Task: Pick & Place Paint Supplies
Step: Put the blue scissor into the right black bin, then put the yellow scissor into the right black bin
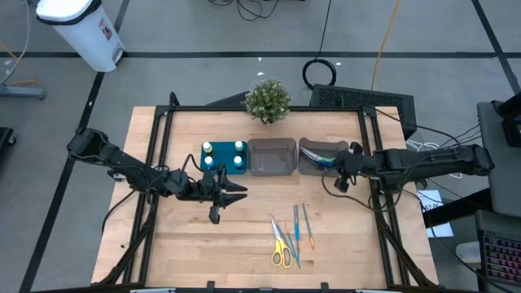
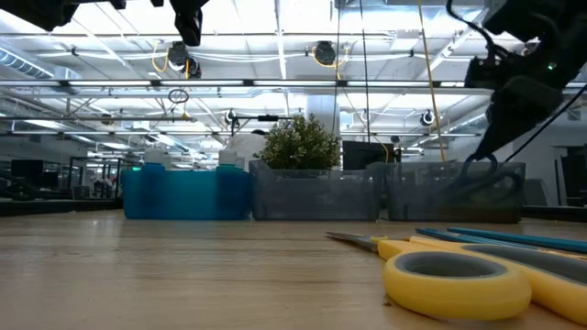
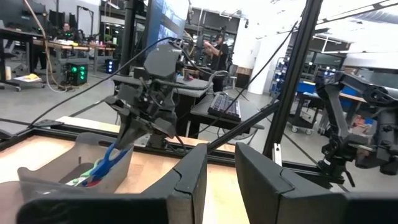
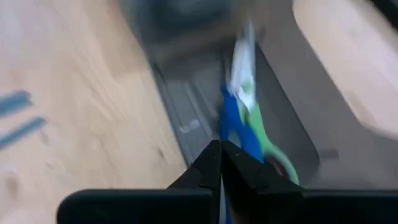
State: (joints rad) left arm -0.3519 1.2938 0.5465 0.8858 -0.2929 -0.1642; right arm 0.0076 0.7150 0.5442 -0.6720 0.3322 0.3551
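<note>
Lying in the right grey translucent bin (image 1: 319,156), blue-handled scissors (image 4: 239,127) sit below my right gripper (image 4: 220,163), fingers pressed together. Yellow-handled scissors (image 1: 280,244) lie on the wooden bench (image 1: 187,236). My left gripper (image 1: 236,192) hovers spread beside the teal square tray (image 1: 223,157).

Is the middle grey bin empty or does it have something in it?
Empty: the high view shows only the bare floor of the middle grey bin, while the right-hand bin holds scissors.
</note>
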